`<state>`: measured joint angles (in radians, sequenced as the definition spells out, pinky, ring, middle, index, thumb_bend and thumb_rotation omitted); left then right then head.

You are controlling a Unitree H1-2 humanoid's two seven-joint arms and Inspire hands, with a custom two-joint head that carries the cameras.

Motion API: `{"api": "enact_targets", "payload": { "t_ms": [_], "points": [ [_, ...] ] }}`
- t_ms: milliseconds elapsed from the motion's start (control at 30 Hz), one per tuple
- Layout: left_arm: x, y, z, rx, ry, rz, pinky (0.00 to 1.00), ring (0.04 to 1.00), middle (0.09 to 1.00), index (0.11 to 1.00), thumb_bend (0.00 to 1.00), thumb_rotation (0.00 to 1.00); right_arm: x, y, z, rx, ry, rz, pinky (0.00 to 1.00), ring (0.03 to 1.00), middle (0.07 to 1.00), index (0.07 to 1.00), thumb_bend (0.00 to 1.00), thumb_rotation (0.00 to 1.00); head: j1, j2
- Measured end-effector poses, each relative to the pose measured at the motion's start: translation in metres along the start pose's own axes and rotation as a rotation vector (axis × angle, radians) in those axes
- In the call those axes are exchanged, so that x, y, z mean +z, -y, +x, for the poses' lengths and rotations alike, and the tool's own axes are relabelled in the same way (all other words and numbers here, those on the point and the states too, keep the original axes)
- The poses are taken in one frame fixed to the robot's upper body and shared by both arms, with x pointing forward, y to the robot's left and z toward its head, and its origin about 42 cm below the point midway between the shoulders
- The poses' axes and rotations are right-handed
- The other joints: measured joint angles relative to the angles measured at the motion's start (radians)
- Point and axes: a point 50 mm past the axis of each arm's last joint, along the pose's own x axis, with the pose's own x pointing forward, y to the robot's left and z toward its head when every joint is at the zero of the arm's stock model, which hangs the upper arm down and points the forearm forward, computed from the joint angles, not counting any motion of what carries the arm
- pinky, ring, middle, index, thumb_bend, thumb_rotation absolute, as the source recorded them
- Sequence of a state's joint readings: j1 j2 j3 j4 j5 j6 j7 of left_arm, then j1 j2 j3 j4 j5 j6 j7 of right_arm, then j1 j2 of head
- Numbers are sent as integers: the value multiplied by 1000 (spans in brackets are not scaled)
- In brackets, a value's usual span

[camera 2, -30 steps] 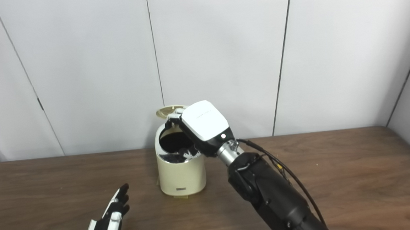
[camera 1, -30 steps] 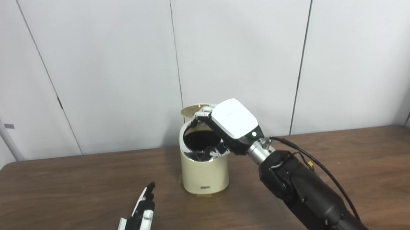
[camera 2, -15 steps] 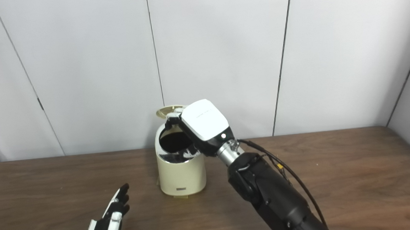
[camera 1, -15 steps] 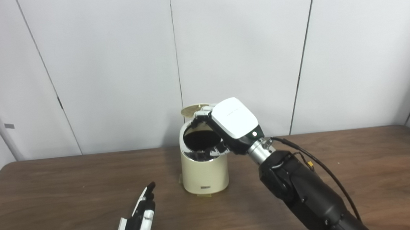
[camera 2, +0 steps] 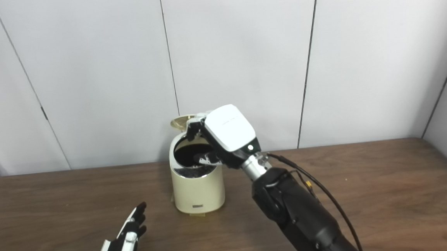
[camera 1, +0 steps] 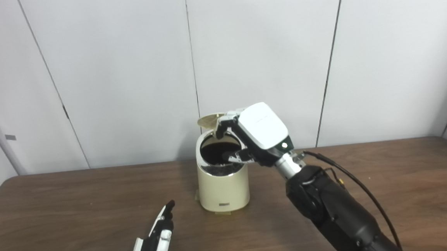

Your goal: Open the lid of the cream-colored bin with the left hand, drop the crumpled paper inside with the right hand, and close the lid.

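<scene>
My right hand [camera 1: 261,133] hangs over the cream-colored bin [camera 1: 223,180] near the table's far edge, fingers [camera 1: 231,156] curled above its mouth, raised lid [camera 1: 209,120] just behind them.

I cannot read any text, brand or number from here. The bin [camera 1: 223,187] has a small dark label [camera 1: 223,205] low on its front, near the base, but it is too small and I cannot make out any letters on it. The white cover of the right hand [camera 2: 230,134] has faint grey lettering and a small green light [camera 2: 251,147].
</scene>
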<state>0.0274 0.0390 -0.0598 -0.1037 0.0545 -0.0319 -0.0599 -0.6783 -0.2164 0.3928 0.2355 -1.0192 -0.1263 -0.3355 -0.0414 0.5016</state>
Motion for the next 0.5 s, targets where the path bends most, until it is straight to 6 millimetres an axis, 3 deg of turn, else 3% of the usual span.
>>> {"api": "enact_targets", "payload": {
  "t_ms": [100,233,400,500],
  "points": [
    [0,0,0,1,0,0,981,997,1000,1000,582,977,1,6,-16,-41,-42,67,348,495,641,493,491,153,0,2],
    [0,-1,0,0,0,-2,986,999,1000,1000,584,983,1,13,-29,-97,-55,116,310,442,611,493,490,152,-3,2],
    [0,-1,0,0,0,-7,991,1000,1000,1000,586,984,1,26,-43,-178,-67,172,339,471,579,491,489,150,-9,0],
    [0,-2,0,-2,0,-9,991,1000,1000,1000,581,985,0,26,-53,-201,-92,204,313,429,540,490,488,150,-9,-3]
  ]
}}
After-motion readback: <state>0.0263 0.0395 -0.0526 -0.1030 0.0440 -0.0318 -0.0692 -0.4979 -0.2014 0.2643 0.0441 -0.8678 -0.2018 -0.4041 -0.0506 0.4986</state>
